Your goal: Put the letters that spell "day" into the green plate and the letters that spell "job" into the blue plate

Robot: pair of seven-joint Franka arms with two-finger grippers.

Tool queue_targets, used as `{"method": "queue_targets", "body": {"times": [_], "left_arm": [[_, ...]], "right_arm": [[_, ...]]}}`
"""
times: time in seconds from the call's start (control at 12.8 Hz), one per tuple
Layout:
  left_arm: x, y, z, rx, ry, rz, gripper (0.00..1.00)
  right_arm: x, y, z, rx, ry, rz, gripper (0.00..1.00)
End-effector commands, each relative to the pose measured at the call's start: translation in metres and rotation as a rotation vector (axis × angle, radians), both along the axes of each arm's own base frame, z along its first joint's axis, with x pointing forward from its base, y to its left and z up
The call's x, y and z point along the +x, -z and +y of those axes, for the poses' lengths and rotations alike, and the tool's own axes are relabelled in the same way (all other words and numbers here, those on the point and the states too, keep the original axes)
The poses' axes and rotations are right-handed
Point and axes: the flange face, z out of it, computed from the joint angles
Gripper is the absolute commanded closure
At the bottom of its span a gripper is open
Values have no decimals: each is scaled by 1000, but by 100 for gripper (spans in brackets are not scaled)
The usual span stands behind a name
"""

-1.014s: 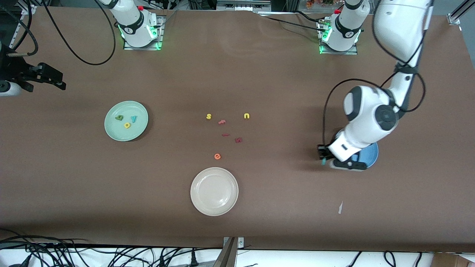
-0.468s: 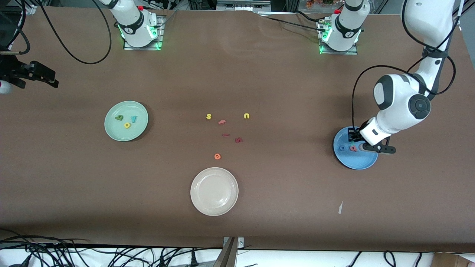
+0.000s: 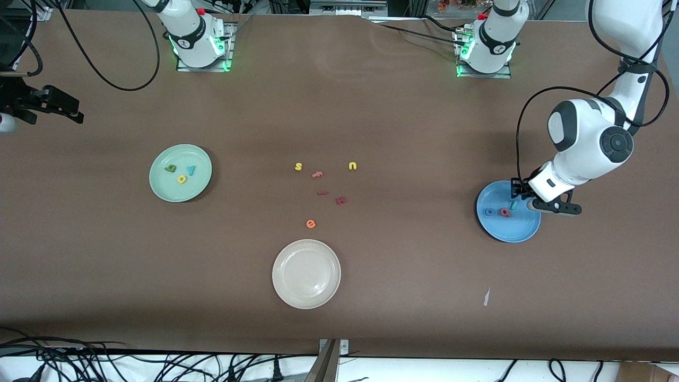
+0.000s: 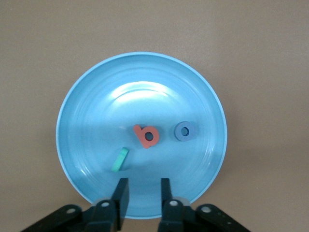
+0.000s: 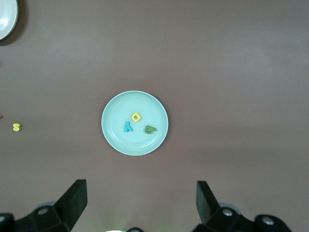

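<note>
Since the earlier frames the left gripper [image 3: 517, 187] has swung from the table at the plate's lower left edge to over the blue plate [image 3: 517, 231], and the teal "j" [image 3: 513, 204] it carried now lies in the plate. Its fingers [image 4: 120, 195] stand a little apart with nothing between them.

In the left wrist view the teal "j" [image 4: 119, 159] looks propped on edge, though that is hard to judge, beside the salmon-pink letter [image 4: 145, 136] and the blue "o" [image 4: 185, 130], all on the blue plate [image 4: 87, 116] at the frame's right in the front view. So "job" appears complete.

At left centre the green plate [image 3: 159, 188] holds the dark green letter [image 3: 170, 168], the yellow letter [image 3: 182, 179] and the teal "y" [image 3: 191, 170]. The right gripper [image 3: 53, 103] waits at the upper left edge, jaws spread wide and empty.

These foam letters look light, soft and thin; a pinch across a stem would suit.
</note>
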Motion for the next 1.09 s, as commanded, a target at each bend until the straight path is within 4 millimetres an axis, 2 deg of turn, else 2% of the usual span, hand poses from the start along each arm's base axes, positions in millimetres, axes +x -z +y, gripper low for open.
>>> {"method": "queue_targets", "body": {"times": [0.0, 0.16, 0.23, 0.39, 0.47, 0.7, 0.78, 1.01], "left_arm": [[-3, -17, 5, 13, 12, -20, 0], [-3, -22, 7, 15, 5, -36, 0], [-3, -32, 6, 14, 6, -53, 0], [-7, -76, 8, 13, 3, -116, 0], [-14, -88, 8, 12, 3, -133, 0], [-22, -163, -3, 6, 27, -234, 0], [-27, -189, -6, -1, 30, -220, 0], [-19, -276, -6, 3, 56, -158, 0]], "right_arm": [[-4, -2, 0, -6, 2, -8, 0], [-4, -3, 0, -7, 2, -10, 0], [-3, -2, -1, -6, 2, -8, 0], [-3, -2, -1, -8, 2, -8, 0], [-3, -4, 0, -10, 0, -11, 0], [-3, -4, 1, -10, -3, -13, 0], [-3, -4, 1, -10, -3, -13, 0], [-3, -4, 2, -10, -5, -13, 0]]}}
